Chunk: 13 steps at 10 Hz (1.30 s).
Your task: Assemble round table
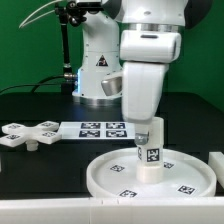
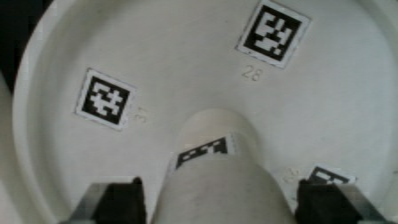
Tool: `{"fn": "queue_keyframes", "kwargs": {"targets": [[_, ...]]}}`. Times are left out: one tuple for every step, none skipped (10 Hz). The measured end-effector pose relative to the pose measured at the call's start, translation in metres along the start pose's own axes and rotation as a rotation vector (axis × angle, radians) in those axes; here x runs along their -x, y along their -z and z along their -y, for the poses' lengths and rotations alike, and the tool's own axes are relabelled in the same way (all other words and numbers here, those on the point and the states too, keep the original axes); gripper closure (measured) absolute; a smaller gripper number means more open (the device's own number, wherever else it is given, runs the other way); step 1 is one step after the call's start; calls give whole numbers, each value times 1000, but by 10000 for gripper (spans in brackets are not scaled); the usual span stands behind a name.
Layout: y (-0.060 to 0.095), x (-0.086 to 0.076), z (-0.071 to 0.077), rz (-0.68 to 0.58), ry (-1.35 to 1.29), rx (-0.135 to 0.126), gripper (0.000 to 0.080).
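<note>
Pincer grasps one upright leg standing on one disc; one cross-shaped base lies well apart.

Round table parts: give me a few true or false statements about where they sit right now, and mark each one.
1. The leg is upright over the disc. True.
2. The cross-shaped base is mounted on top of the leg. False: it lies on the table, toward the exterior view's left, apart from the disc.
3. The claw has a finger on each side of the leg. True.
4. The disc carries no tags. False: several tags show on it.
</note>
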<state>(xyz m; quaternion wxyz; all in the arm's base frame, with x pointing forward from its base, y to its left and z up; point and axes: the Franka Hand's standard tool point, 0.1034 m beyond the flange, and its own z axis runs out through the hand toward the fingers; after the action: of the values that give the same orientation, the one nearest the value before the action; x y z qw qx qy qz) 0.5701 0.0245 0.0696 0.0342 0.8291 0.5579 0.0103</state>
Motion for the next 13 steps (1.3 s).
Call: {"fn": "queue_keyframes", "kwargs": {"targets": [[0,0,0,-4,-72,-2,381],[0,-1,1,-4,-95,-2,381],[0,-1,1,-4,-180,-4,381],[0,-2,2,-4,-241,-5,381],[-1,-2,2,-6,-305,-8,381],[-1,-1,2,-15,-433,-21,381],[-1,1,2,-24,-550,-33,381],[-1,2,2,-30,-633,-42,381],[-2,3,2,-37,-716,-52,381],[-3,5,2,-54,-864,-72,382],[-3,4,2,-54,-920,-75,384],[-3,4,3,-52,-971,-77,384],[-3,3,3,-51,-1083,-85,384]]}}
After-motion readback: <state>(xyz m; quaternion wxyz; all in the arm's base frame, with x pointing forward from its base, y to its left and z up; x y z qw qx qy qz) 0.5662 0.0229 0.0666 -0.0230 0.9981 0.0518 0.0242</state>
